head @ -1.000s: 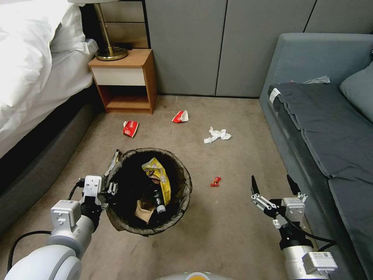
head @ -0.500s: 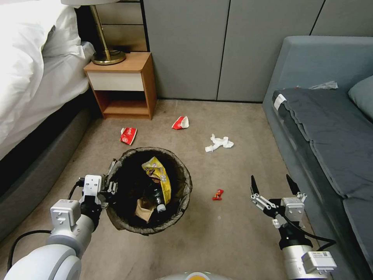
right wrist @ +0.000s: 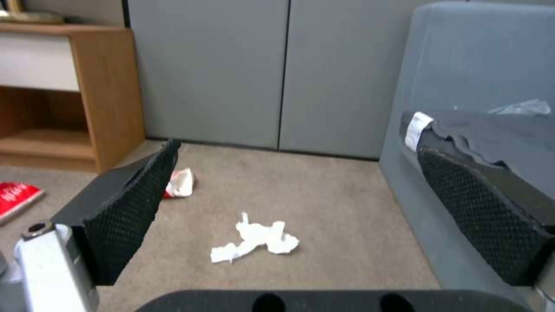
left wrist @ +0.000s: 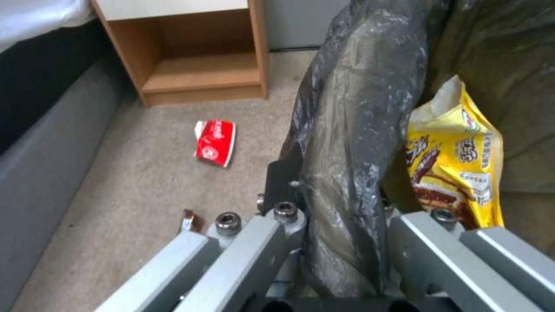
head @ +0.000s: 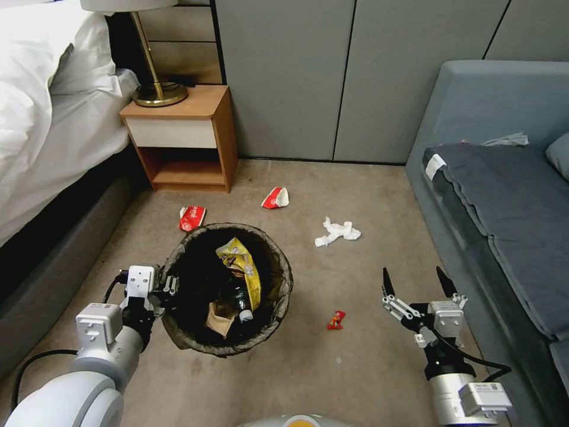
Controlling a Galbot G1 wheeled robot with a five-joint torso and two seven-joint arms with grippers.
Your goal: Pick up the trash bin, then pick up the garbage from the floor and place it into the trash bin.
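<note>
Beige carpet floor (head: 367, 367) slides under us since a second ago: the whole head view has shifted, nightstand (head: 178, 139) and sofa (head: 504, 196) sitting differently, so we read it as the base or head moving, not the litter. Left gripper (head: 169, 290) stays pinched on the bag-lined rim of the trash bin (head: 283, 279), carried at our left front with a yellow wrapper (head: 243, 267), bottle and brown paper already inside. Right gripper (head: 418, 284) hangs spread wide and empty above the floor, same pose as before. Small red wrapper (head: 335, 319) now lies nearer, between bin and right gripper. White tissue (head: 336, 231) and two red-white wrappers (head: 192, 217) (head: 275, 198) lie farther ahead. We judge the task partway done, with the small red wrapper the handiest next pick.
</note>
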